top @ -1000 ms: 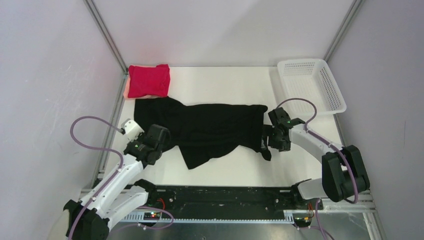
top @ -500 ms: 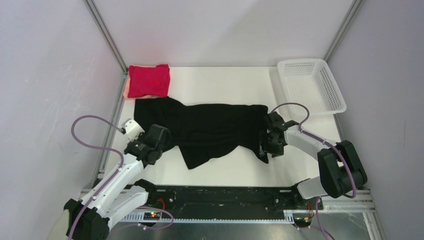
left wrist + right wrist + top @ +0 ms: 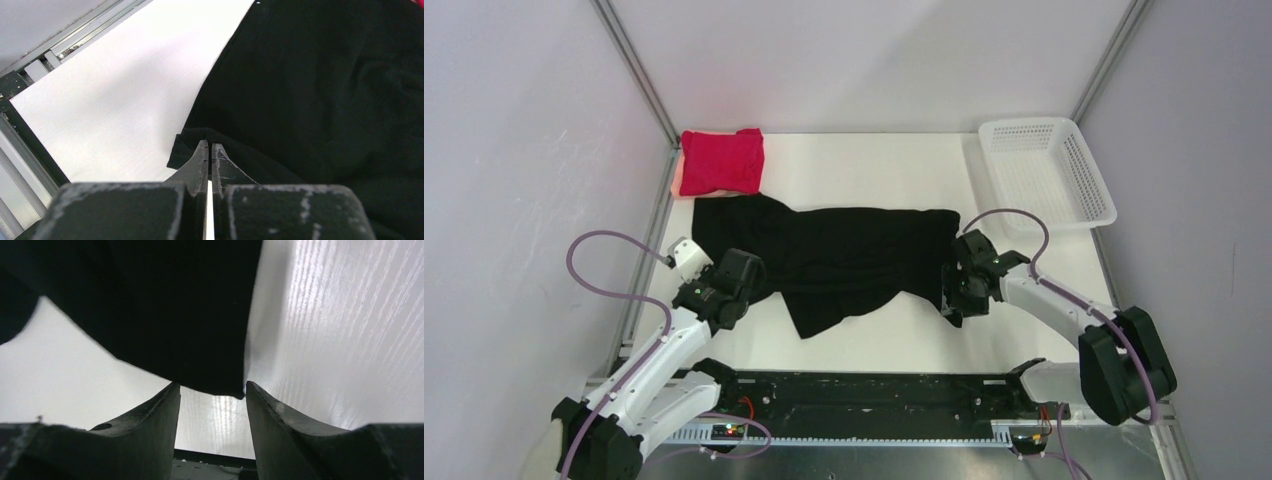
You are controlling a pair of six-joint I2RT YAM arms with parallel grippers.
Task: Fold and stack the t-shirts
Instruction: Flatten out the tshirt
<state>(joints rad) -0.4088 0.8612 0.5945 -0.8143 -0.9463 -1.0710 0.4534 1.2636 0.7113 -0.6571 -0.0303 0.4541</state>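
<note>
Black t-shirt (image 3: 844,260) lies spread across the table's centre, folded red t-shirt (image 3: 721,162) at eleven o'clock; your left gripper (image 3: 209,150) is clenched on the black shirt's eight o'clock edge; the right wrist view shows the right gripper (image 3: 211,386) straddling the four o'clock corner, unclosed; pinch there, then fold.

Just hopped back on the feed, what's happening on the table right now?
Both arms are working the black t-shirt, spread across the table. The left gripper is shut at its near-left edge and appears to pinch the cloth. The right gripper is open, jaws either side of the near-right corner. The red t-shirt sits folded in the far-left corner; the white basket stands far right.
</note>
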